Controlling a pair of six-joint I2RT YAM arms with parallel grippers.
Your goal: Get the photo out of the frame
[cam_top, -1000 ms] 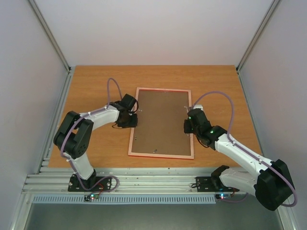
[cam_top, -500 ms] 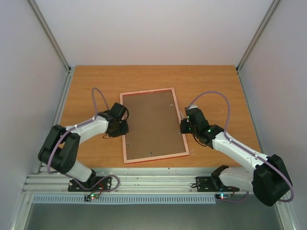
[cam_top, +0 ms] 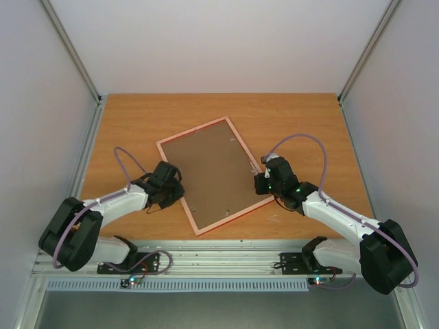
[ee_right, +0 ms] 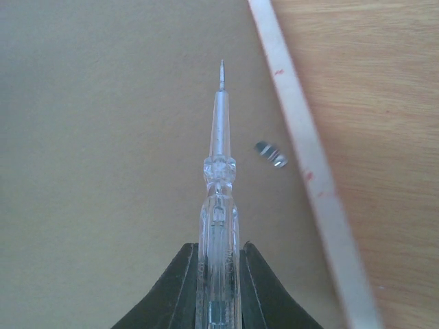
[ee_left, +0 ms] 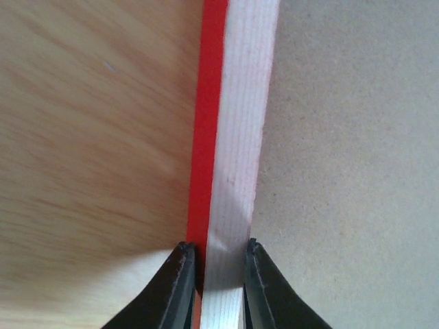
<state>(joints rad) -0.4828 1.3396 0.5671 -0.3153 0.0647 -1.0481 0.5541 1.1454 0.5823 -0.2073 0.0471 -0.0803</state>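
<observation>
Jaws on the left gripper [ee_left: 218, 245] are pinching the rim of the frame [ee_left: 209, 103], which is lying back-up at centre of the top view with the photo hidden, while the right gripper [ee_right: 218, 247] is clamping a screwdriver [ee_right: 219, 157] beside a clip [ee_right: 271, 154], its tip risking slipping and gouging the board [ee_right: 103, 137].

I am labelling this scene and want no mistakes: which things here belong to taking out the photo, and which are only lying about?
For the job: frame, face down, its edge clamped by left gripper; backing board; metal clip; clear pointed tool held by right gripper. The photo itself does not show.
Merely there: wooden table; grey side walls.
</observation>
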